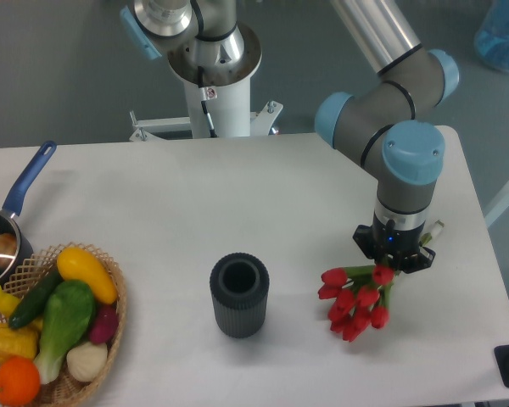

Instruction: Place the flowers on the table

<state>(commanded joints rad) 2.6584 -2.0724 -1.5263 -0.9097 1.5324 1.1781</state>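
One bunch of red flowers (355, 302) is seen low over the white table (237, 195), to the right of the dark ribbed vase (238, 294) and well apart from it. The gripper (394, 264) is positioned directly above the stem end of the bunch, pointing straight down. Its fingers are hidden under the wrist housing, so whether the stems are gripped or already let go cannot be told from this view; contact between blooms and tabletop cannot be confirmed either, though the heads look very close to the surface.

The placing step is judged to be in hand, and near its end. If the stems are held, a short lowering and a parting of the fingers would be called for; if they are free, a straight lift clear of the bunch is all that is needed, without dragging the blooms.

Nothing is visible inside the vase; its mouth shows only dark. Far to the left of the vase, a wicker basket (117, 309) is filled with yellow, green, purple, white and orange produce. Behind the basket, a blue-handled pan (15, 197) holds something pale that cannot be identified.
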